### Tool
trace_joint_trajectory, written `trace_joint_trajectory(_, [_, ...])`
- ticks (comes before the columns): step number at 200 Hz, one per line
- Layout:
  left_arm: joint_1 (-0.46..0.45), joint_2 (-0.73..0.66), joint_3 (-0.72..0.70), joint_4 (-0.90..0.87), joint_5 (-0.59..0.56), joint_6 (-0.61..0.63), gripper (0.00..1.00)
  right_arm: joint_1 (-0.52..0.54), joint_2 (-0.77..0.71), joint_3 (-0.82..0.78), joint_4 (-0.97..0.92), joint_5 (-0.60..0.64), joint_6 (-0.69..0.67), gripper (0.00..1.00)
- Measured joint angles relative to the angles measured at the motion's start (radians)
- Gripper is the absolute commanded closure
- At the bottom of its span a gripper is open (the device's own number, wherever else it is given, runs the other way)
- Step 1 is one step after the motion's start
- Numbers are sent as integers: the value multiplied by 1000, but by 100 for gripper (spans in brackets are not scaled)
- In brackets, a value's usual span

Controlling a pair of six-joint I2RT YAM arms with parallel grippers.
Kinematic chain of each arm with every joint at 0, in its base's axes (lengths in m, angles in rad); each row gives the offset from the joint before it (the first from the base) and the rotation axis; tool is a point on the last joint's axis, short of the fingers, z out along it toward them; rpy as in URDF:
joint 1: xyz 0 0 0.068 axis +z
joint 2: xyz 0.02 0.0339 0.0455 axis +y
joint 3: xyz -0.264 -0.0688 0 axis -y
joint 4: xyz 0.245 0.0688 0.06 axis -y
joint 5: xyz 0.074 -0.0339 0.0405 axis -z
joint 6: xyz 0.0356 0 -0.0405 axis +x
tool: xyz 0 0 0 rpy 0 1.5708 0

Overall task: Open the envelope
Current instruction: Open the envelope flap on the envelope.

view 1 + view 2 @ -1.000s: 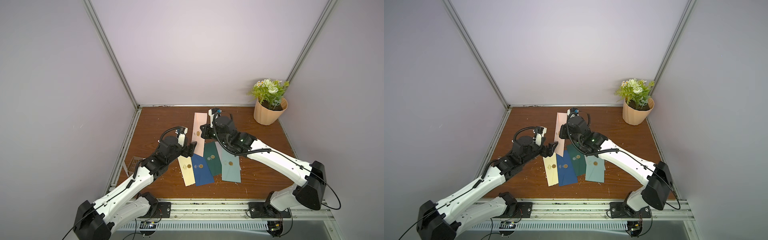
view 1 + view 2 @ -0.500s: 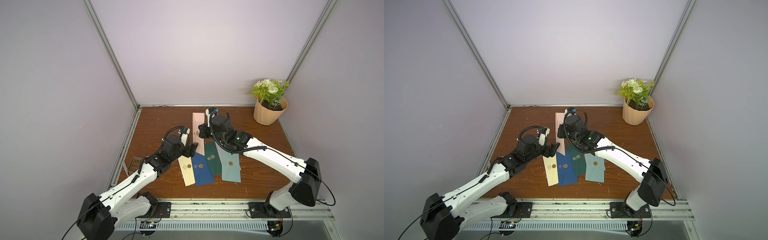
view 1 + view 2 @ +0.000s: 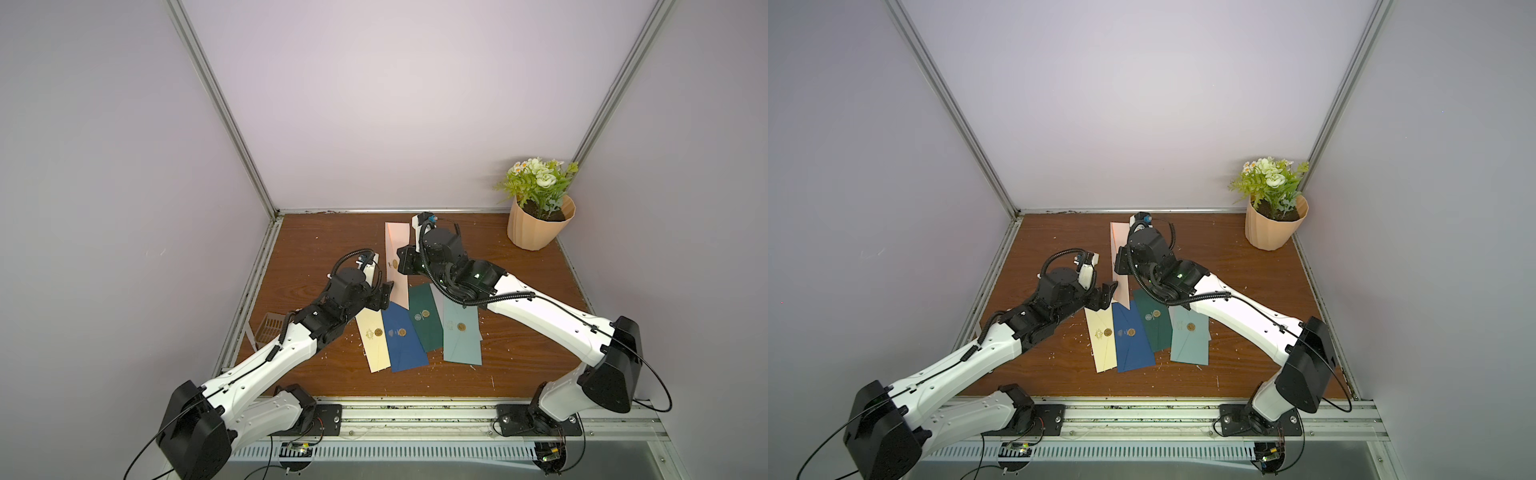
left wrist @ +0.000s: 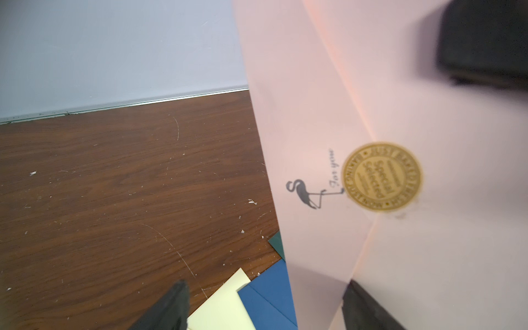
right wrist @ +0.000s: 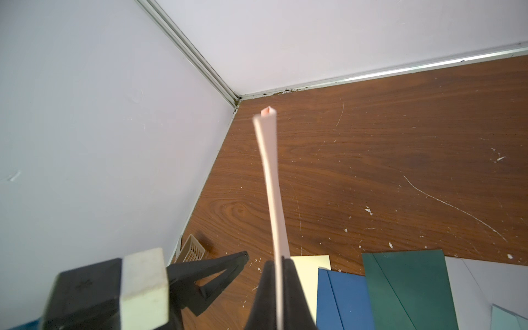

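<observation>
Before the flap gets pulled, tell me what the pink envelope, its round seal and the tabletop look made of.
The pink envelope looks like thin matte paper: crisp folds. The round seal is likely a gold foil sticker: slight sheen, printed lettering. The tabletop shows wood grain, possibly laminate, scratched and semi-matte.

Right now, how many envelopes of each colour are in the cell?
pink envelope: 1
cream envelope: 1
blue envelope: 1
dark green envelope: 1
teal envelope: 1
grey envelope, mostly under the teal one: 1
Total: 6
</observation>
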Motion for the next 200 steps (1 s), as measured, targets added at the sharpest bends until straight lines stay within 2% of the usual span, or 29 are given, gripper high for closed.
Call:
trace_joint_trajectory(101, [-3, 45, 51, -30, -74, -18, 15, 5, 0, 0, 3, 3, 1, 100])
trace_joint_trajectory(200, [-3, 82, 62, -19, -39, -21, 16, 8, 25, 0, 17, 2, 7, 100])
